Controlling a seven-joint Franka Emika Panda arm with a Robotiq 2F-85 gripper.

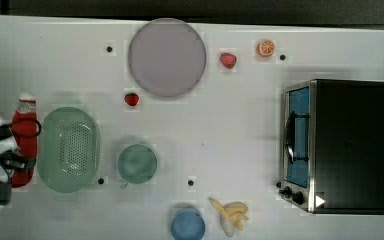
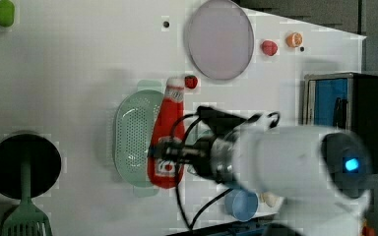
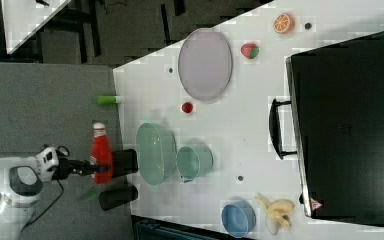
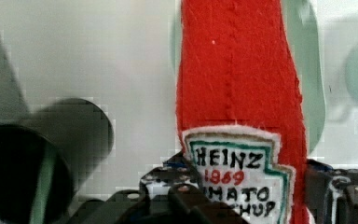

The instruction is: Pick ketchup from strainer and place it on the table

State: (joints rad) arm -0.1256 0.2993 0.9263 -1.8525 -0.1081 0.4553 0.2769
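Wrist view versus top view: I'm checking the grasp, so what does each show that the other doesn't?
Wrist view alone: the ketchup label's lettering, and the gripper closed around the bottle at the label. Top view alone: the oven, grey plate, strawberries, banana and blue bowl. Both: the ketchup, held beside the strainer, not inside it.

The ketchup bottle (image 1: 25, 135) is held in the air beside the strainer (image 1: 69, 149), on the top view's left. The gripper (image 1: 17, 150) clamps its lower body.
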